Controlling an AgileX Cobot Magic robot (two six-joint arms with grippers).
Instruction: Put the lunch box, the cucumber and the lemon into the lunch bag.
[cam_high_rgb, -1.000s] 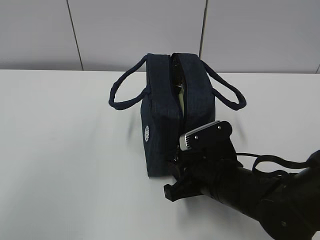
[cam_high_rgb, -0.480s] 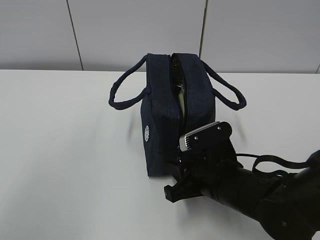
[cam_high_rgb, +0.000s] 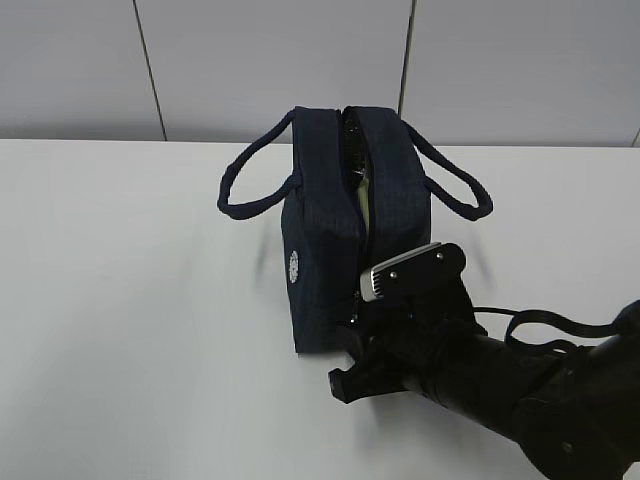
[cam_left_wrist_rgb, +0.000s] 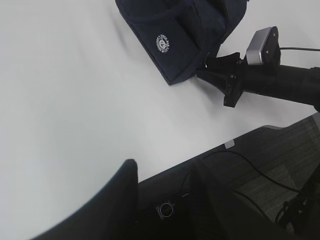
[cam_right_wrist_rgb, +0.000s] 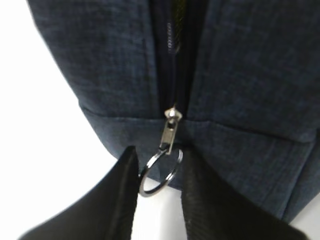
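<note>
1. the lunch bag (cam_high_rgb: 345, 215) stands upright on the white tabletop (cam_high_rgb: 130, 300), near the middle, with its narrow end turned to the camera in the exterior view.
2. its two loop handles (cam_high_rgb: 250, 185) hang out to the left and to the right side of the bag.
3. the top zipper (cam_right_wrist_rgb: 172, 45) is open along the top, and a pale object shows in the gap; i cannot tell what it is.
4. a small round white logo (cam_high_rgb: 293, 266) sits on the near end panel, left of the zipper line.
5. the right end effector (cam_right_wrist_rgb: 159, 187) is at the lower part of this near end, low over the tabletop.
6. in the right wrist view its two black fingers (cam_right_wrist_rgb: 117, 200) stand on both sides of the silver ring pull (cam_right_wrist_rgb: 159, 174), which hangs from the zipper slider at the seam of the bag.
7. the fingers are close on the ring; the left one touches it or nearly so, but whether the ring is really clamped i cannot tell.
8. the left end effector (cam_left_wrist_rgb: 112, 200) is well apart from the bag, over bare tabletop near the front edge. two dark fingers show in the left wrist view, nothing is between the fingers, and it is partly open.
9. the lunch box, the cucumber and the lemon are not visible on the tabletop in any view.
</note>
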